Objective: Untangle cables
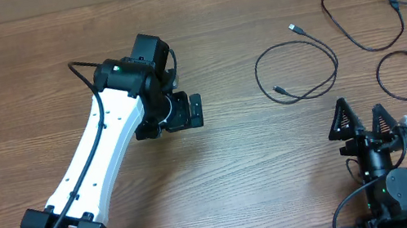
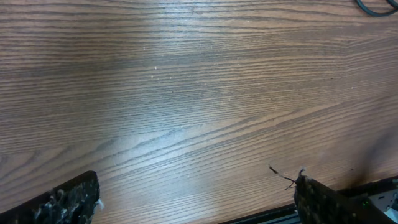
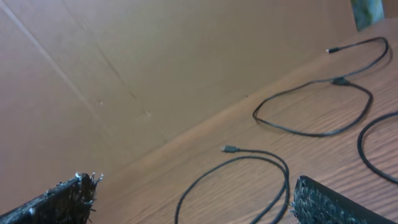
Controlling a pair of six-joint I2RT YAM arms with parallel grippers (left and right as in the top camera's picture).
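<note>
Brown wood-grain table, two arms over it. The left gripper hangs mid-table, jaws spread wide and empty. Its wrist view shows only bare wood between them. The right gripper is raised at the near edge on the right side, jaws also wide apart, gripping nothing.

All three cables lie flat on the right half of the table, and neither gripper touches them.
- The nearest cable is a rough loop just beyond the right gripper, with one plug end pointing away.
- The second cable sprawls in a bigger loop toward the far right corner.
- The third cable curves along the right edge, to the right of the right gripper.

From overhead the three look apart from one another. The left gripper is well away from all of them.
</note>
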